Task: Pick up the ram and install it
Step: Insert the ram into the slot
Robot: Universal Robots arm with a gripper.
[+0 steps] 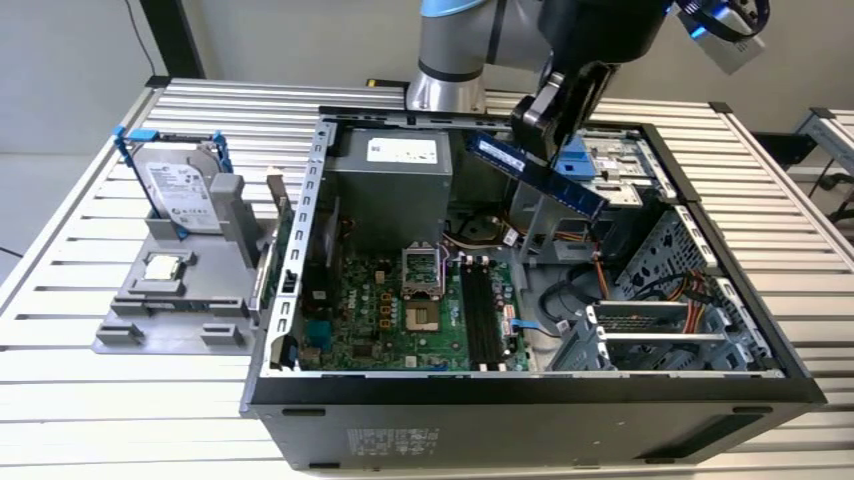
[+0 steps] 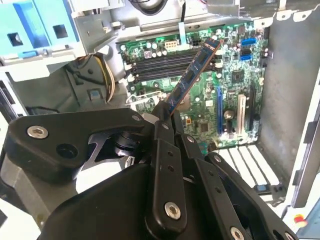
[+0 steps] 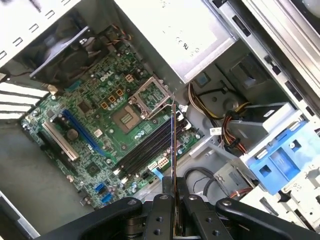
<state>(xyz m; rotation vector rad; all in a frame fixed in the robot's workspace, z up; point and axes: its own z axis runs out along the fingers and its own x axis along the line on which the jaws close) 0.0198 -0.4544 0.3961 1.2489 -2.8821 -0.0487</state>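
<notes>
Nearest the exterior camera, an open black metal computer case lies on the slatted metal worktop. Its green motherboard faces up, with long black memory slots along it. On the exterior view's left, beside the case, a grey plastic holder carries a small square silver processor and, farther back, an upright silver hard drive. Above the case's far half, the black claw grips the ram, a long, thin dark blue circuit-board stick, held tilted in the air, apart from the slots.
</notes>
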